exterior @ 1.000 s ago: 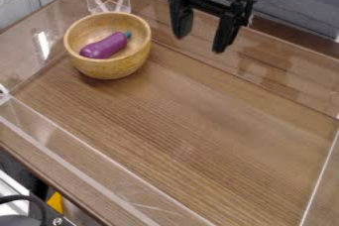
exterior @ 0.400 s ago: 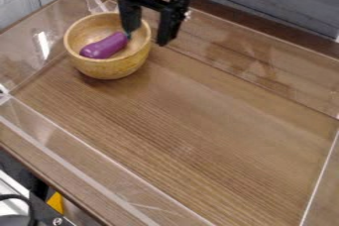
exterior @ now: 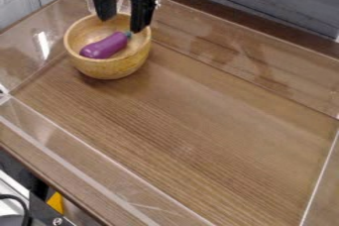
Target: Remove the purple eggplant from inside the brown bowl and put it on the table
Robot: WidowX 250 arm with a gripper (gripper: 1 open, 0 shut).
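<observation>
The eggplant (exterior: 105,46) lies in the bowl (exterior: 109,67), toward its left side. Above the bowl's far part, the jaws (exterior: 122,19) stand wide apart with nothing between them. Coming down off-centre, a fingertip could catch the thick rim and tip or drag the bowl; a shallow pinch could let the glossy toy slip. The bowl's wall stands between eggplant and desk (exterior: 199,121). A black cable (exterior: 16,208) lies at the near left corner.

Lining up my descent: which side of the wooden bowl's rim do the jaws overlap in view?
The far rim, toward the picture's top; the near rim shows uncovered.
</observation>
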